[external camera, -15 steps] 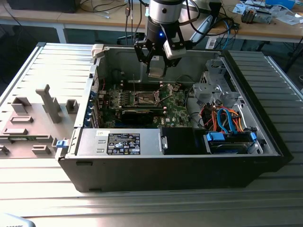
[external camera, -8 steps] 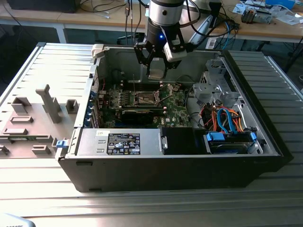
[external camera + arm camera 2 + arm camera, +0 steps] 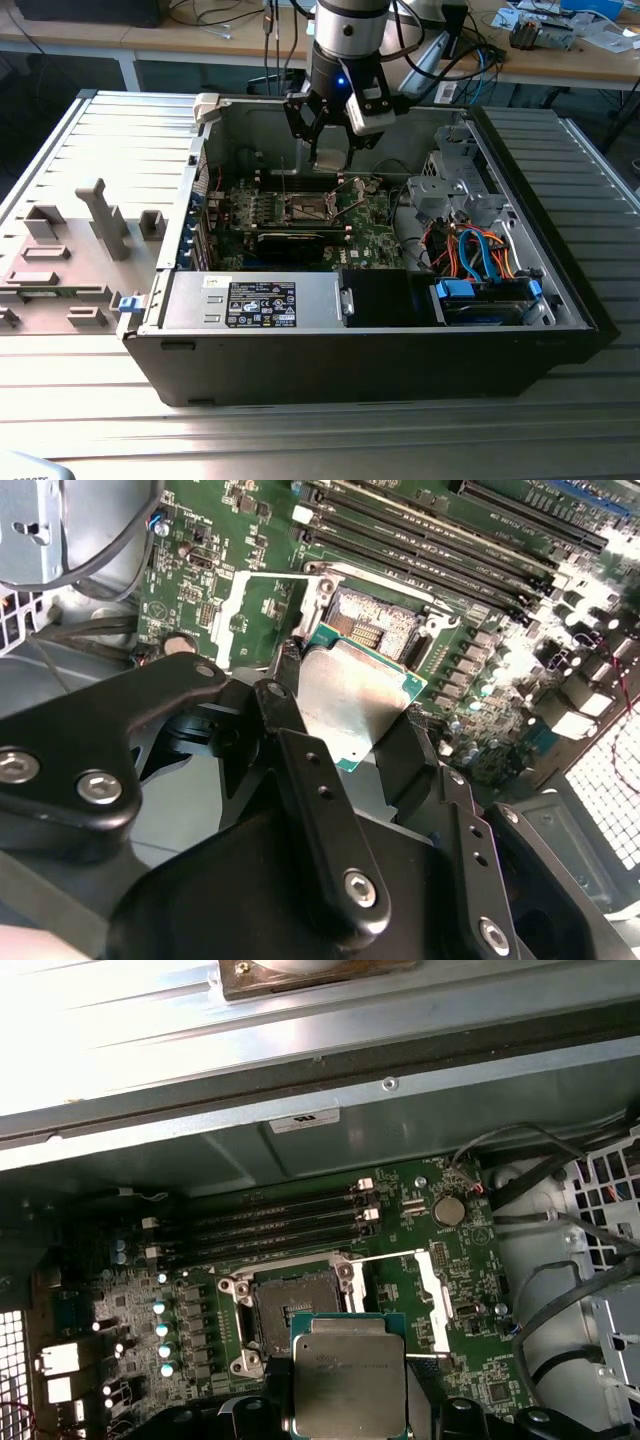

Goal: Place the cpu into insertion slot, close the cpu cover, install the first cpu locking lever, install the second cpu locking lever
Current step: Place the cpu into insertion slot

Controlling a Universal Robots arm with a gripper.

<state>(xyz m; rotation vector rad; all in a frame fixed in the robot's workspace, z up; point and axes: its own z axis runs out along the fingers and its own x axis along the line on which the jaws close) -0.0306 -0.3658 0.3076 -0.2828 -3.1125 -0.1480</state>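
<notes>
My gripper [image 3: 330,148] hangs inside the open computer case, shut on the cpu [image 3: 348,1380], a flat square chip with a pale silver top. In the second wrist view the black fingers [image 3: 290,715] clamp the cpu [image 3: 350,695] on two opposite edges. The chip hovers just beside and above the insertion slot [image 3: 290,1305], a dark square socket with a silvery rim on the green motherboard [image 3: 470,1290]. The insertion slot [image 3: 375,630] lies bare. The cpu cover [image 3: 437,1298] stands swung open at the socket's side, and a thin locking lever [image 3: 385,1254] juts out near it.
Long black memory slots [image 3: 280,1220] run beside the socket, with the case's metal wall [image 3: 420,1130] behind them. Grey cables [image 3: 560,1260] and a drive cage with blue and orange cables [image 3: 480,250] crowd one side. A power supply [image 3: 250,300] sits at the front. Grey fixtures [image 3: 100,215] stand at the exterior view's left.
</notes>
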